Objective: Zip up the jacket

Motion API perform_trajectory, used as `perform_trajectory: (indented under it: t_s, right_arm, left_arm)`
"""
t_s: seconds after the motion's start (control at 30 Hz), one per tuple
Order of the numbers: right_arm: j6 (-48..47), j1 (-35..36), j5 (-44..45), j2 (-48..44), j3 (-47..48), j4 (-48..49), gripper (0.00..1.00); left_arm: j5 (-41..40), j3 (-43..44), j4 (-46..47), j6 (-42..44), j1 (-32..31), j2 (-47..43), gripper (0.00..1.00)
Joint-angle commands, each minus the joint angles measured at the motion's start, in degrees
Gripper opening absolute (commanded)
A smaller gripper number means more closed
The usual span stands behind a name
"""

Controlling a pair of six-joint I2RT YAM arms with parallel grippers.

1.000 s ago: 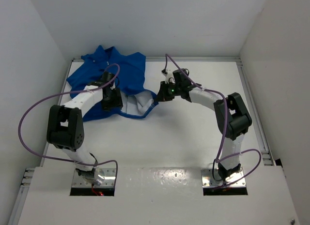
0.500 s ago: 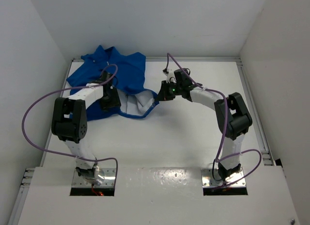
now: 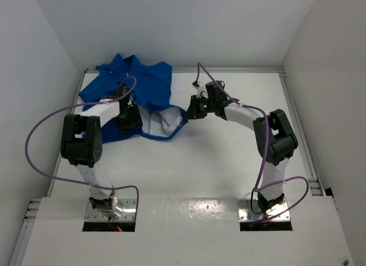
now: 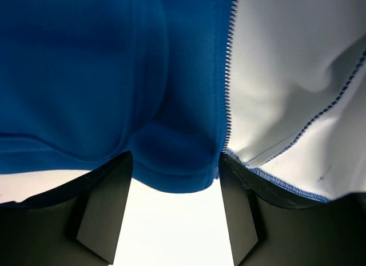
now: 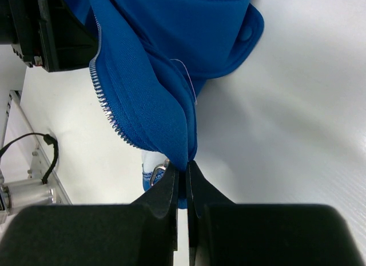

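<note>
The royal-blue jacket lies crumpled at the table's back left, its front open and the white lining showing. My left gripper is open, its jaws standing either side of the blue hem corner beside the silver zipper teeth. My right gripper is shut on the jacket's other front corner, lifting the fold. A small silver zipper pull shows just left of its left finger. The zipper teeth run up the lifted edge.
White walls close the table in at the left, back and right. Purple cables loop off both arms. In the right wrist view the left arm's black body sits just behind the lifted fabric.
The left arm's elbow has swung upward and back toward the jacket while its gripper stayed at the hem. The right gripper has held still on the fabric.
</note>
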Motion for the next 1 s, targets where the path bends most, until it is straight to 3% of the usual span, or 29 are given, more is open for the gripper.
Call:
perform_trajectory:
  t_s: [0.0, 0.17, 0.37, 0.5, 0.73, 0.83, 0.97]
  right_arm:
    - [0.6, -0.2, -0.7, 0.4, 2.0, 2.0, 0.00]
    - [0.9, 0.1, -0.7, 0.8, 2.2, 2.0, 0.00]
    - [0.8, -0.1, -0.6, 1.0, 2.3, 2.0, 0.00]
    - [0.6, 0.0, -0.5, 0.9, 2.4, 1.8, 0.00]
    - [0.8, 0.1, -0.6, 0.8, 2.3, 1.7, 0.00]
    - [0.8, 0.4, -0.8, 0.8, 2.0, 1.8, 0.00]
    - [0.8, 0.5, -1.1, 0.4, 1.9, 1.9, 0.00]
  left_arm:
    - [2.6, -0.5, 2.2, 1.4, -0.1, -1.6, 0.67]
    - [2.6, -1.6, 2.2, 1.4, -0.1, -1.6, 0.67]
    - [2.0, -2.9, 2.2, 1.4, -0.1, -1.0, 0.59]
    - [2.5, -2.9, 2.2, 1.4, 0.5, -0.4, 0.51]
    - [7.5, -3.4, 3.5, 2.5, 2.4, -1.7, 0.17]
    - [10.8, -3.4, 4.1, 3.1, 3.6, -3.8, 0.12]
    - [15.8, -3.9, 4.8, 5.9, 6.3, -7.7, 0.13]
